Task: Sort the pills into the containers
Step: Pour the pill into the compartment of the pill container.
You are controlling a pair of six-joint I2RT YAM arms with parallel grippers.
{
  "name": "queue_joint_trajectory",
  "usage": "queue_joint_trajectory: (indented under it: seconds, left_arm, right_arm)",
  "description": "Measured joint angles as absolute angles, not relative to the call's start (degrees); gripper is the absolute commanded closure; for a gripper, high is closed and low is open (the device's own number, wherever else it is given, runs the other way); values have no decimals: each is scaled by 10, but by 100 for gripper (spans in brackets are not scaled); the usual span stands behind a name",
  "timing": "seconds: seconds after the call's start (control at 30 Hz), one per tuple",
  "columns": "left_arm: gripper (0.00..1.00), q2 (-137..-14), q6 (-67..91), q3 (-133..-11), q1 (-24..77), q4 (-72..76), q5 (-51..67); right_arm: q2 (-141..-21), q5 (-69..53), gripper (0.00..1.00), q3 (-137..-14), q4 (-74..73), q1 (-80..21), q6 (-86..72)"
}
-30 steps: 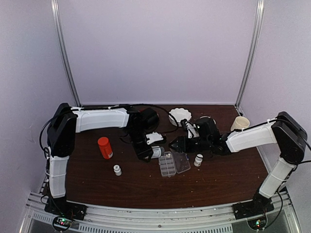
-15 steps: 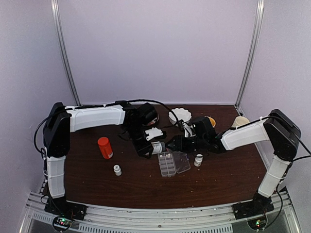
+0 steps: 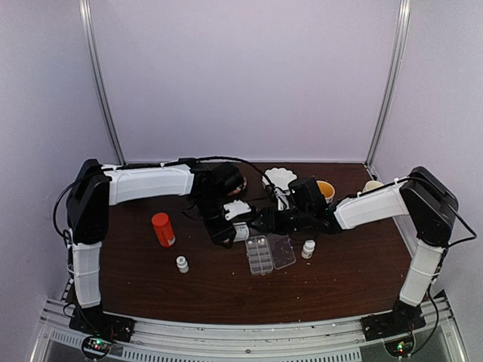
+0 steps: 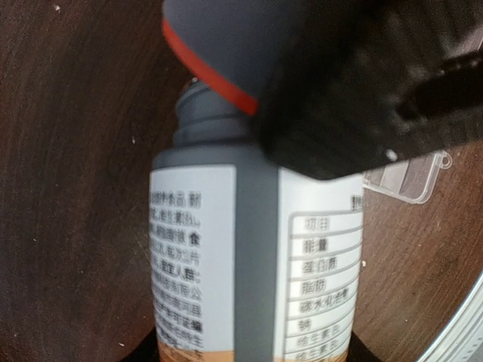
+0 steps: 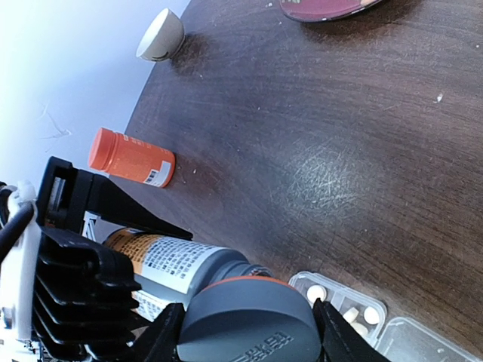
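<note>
My left pincer (image 3: pixel 226 228) clamps the grey labelled plastic bottle (image 4: pixel 249 256); the right pincer (image 5: pixel 247 335) pinches its grey red-ringed cap (image 5: pixel 249 313). Tiny pale pills (image 5: pixel 317 292) lie in the clear pill box (image 3: pixel 259 265) at five o'clock of the bottle. They look light and skittish, so I'd pour them.

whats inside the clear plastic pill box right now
A few pale pills show in the visible cells of the clear rectangular plastic pill box in the right wrist view. Its other cells are covered by the right gripper or cut off by the frame edge.
</note>
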State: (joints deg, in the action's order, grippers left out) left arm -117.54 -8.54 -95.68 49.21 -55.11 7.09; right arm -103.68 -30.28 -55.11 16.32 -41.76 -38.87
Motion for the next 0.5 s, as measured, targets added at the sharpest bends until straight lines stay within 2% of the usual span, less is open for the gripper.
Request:
queue_joint_trajectory:
  seconds: [0.5]
  left_arm:
    - [100,-1151,-79,-894,490,-500,98]
  right_arm:
    - [-1048,-300,100,-569,118,-426,-359]
